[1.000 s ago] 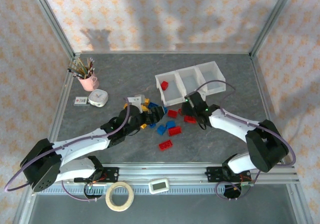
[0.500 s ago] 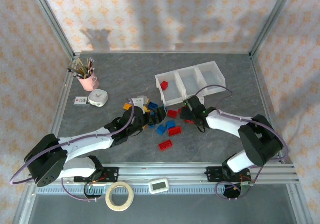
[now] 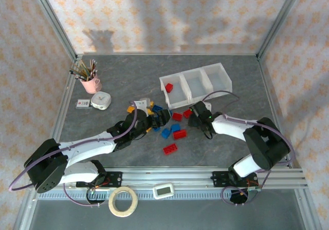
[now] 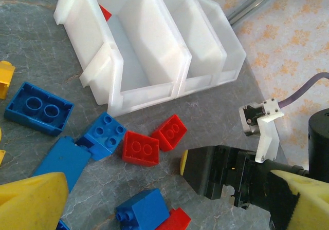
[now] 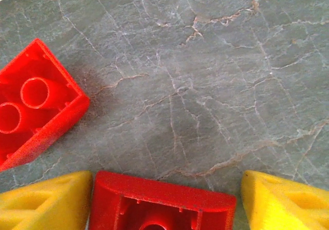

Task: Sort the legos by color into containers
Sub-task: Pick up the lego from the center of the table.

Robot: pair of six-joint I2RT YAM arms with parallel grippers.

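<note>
- Where the two arms are bolted on, a grey stone-veined table [image 3: 128, 76] spreads out. It is framed by metal posts and walled in cream paper printed with orange flowers.
- Three bins [image 3: 184, 88] are joined in one row toward the far right of the table. The row's long axis runs left to right, with its right end a little farther off and the open tops facing up.
- Over the heap of legos [image 3: 175, 128] at mid-table hangs the left gripper [image 3: 160, 117]. Its yellow fingers [image 4: 31, 204] are spread wide, and only loose pieces on the table lie between them.
- Just on the near side of the bins, the right gripper [image 5: 165, 185] is down at the table, jaws partly apart around a red brick [image 5: 159, 205]. One finger is against it and the other a sliver off; whether it is gripped I cannot tell.
- That brick's long axis runs from finger to finger, and its hollow underside faces the wrist camera.
- At far left stand one pink cup [image 3: 92, 84] of pencils and one white gadget [image 3: 101, 101]. One tape roll [image 3: 122, 200] and one timer [image 3: 164, 190] lie by the near rail.
- One red piece [image 3: 168, 88] lies in the left bin. From above, four reds and at least three blues lie in the open. The yellows are partly hidden under the left gripper, so I cannot count them.
</note>
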